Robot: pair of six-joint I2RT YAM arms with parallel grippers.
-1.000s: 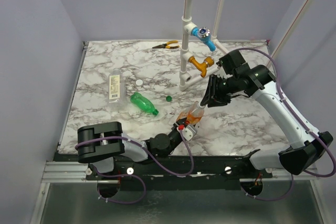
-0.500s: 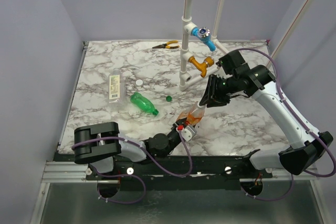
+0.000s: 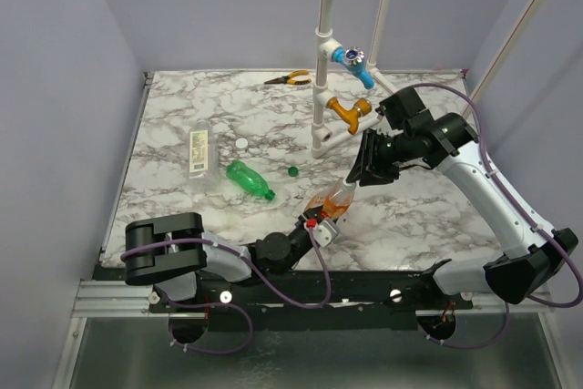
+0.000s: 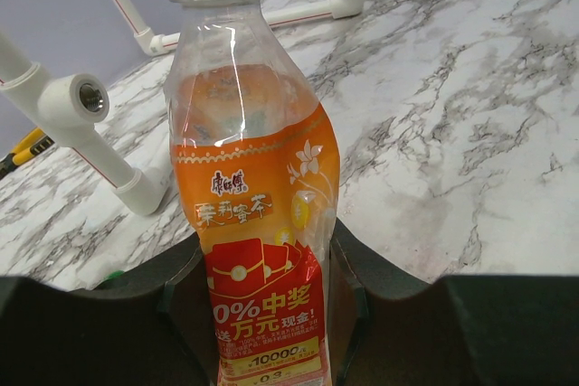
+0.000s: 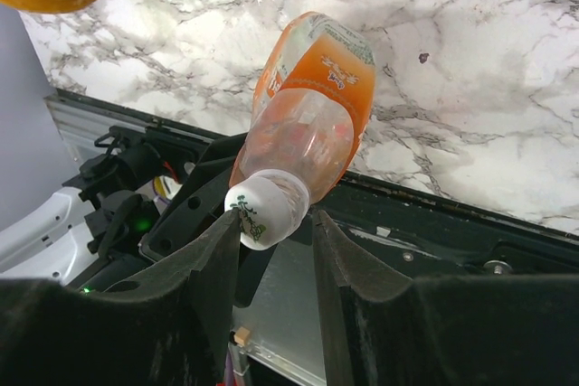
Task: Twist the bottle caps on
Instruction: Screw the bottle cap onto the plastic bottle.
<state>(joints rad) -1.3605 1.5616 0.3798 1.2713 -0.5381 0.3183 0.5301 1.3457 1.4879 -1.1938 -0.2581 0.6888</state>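
The left arm [image 3: 228,261] lay low along the near edge, its gripper [image 3: 321,225] clamped on the orange bottle [image 3: 334,199]. The right arm [image 3: 487,189] arched over from the right, its gripper [image 3: 357,175] tilted down, closed on the white cap [image 5: 265,210].

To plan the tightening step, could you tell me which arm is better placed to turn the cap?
Right: its jaws pinch the white cap on the orange bottle, whose body the left jaws clamp.

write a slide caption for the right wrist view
Right hand gripping the white plastic cap on the translucent orange plastic bottle.
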